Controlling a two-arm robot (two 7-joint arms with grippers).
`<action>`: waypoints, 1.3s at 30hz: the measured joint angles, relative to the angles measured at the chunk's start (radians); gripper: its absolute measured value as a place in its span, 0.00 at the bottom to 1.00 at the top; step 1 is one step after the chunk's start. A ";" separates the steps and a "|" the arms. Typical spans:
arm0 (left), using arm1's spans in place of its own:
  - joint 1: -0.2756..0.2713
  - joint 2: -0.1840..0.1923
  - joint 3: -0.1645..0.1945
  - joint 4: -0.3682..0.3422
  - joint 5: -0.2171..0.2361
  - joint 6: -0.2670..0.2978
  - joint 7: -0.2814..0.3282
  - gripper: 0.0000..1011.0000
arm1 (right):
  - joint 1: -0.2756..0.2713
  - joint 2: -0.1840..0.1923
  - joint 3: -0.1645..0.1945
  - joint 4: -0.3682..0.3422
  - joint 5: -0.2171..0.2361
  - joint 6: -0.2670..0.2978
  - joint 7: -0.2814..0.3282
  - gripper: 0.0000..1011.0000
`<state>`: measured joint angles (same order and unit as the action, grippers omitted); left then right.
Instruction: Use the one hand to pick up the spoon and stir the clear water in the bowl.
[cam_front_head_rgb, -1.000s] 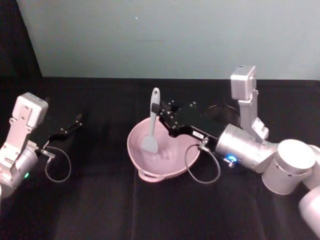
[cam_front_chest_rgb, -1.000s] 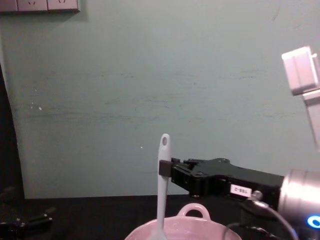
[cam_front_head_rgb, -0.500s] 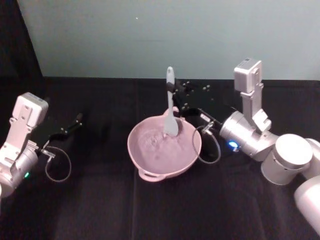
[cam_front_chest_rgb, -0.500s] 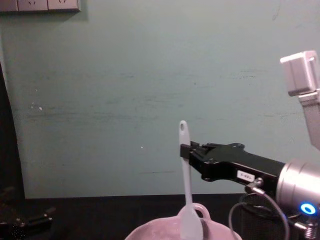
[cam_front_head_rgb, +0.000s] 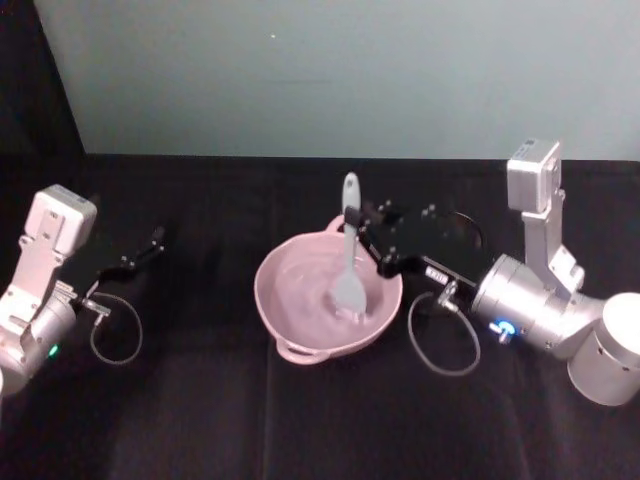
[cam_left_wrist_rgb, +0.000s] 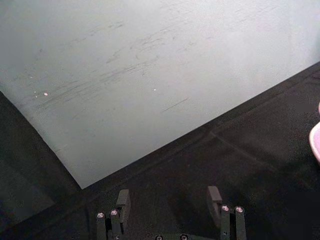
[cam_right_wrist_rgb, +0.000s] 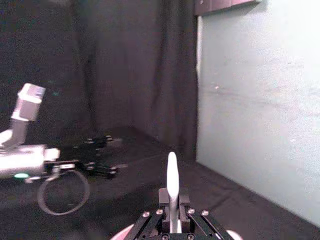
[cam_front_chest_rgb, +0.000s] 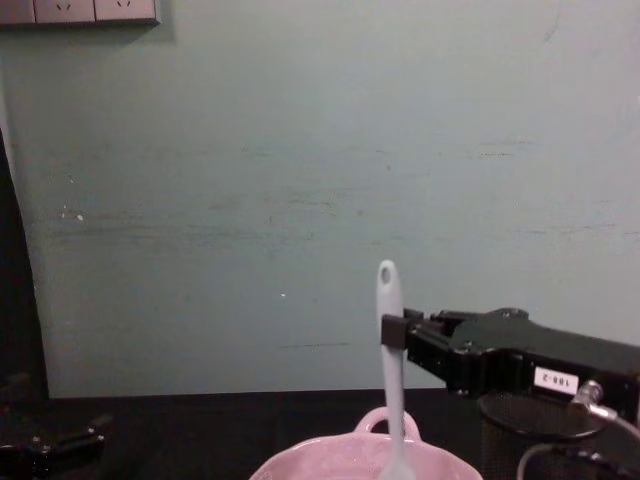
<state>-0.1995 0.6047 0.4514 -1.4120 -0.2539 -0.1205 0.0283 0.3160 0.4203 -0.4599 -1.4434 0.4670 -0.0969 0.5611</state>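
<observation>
A black-draped table (cam_front_head_rgb: 300, 420) runs back to a teal wall (cam_front_chest_rgb: 300, 150). The right arm (cam_front_head_rgb: 545, 310) reaches in from the right, its far end cut off by the head view's edge. The pale pink bowl (cam_front_head_rgb: 285, 300) sits at mid-table. In the chest view the frame's bottom edge cuts it off (cam_front_chest_rgb: 330, 462), leaving only the rim and an arched loop handle. In the left wrist view it is a pink sliver at the edge (cam_left_wrist_rgb: 316, 142).

The right gripper (cam_front_head_rgb: 352, 218) hangs over the bowl's far right rim. Its fingers are clamped on the upper handle of the spoon (cam_front_head_rgb: 348, 265), just below the holed tip. The chest view shows the same pinch from the side (cam_front_chest_rgb: 392, 330), with the spoon (cam_front_chest_rgb: 390, 380) nearly upright. Its head drops below the rim there and is lost to sight. From the head view the paddle head rests inside the bowl, right of centre.

The water (cam_front_head_rgb: 310, 295) is hard to make out, no more than a faint sheen on the pink.

A black mesh cup (cam_front_chest_rgb: 520, 430) stands behind the gripper, partly hidden by it.

The left gripper (cam_front_head_rgb: 150, 245) lies parked at the table's left, well apart from the bowl, its fingers spread around nothing (cam_left_wrist_rgb: 168, 200).
</observation>
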 joint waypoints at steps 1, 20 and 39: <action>0.000 0.000 0.000 0.000 0.000 0.000 0.000 1.00 | -0.008 0.001 -0.002 -0.011 0.013 0.014 0.012 0.11; 0.000 0.000 0.000 0.000 0.000 0.000 0.000 1.00 | 0.094 -0.152 -0.055 0.174 0.011 -0.057 0.002 0.11; 0.000 0.000 0.000 0.000 0.000 0.000 0.000 1.00 | 0.021 -0.077 0.030 0.065 -0.089 -0.079 -0.071 0.11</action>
<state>-0.1995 0.6047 0.4514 -1.4120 -0.2540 -0.1205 0.0283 0.3369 0.3435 -0.4303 -1.3786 0.3777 -0.1754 0.4897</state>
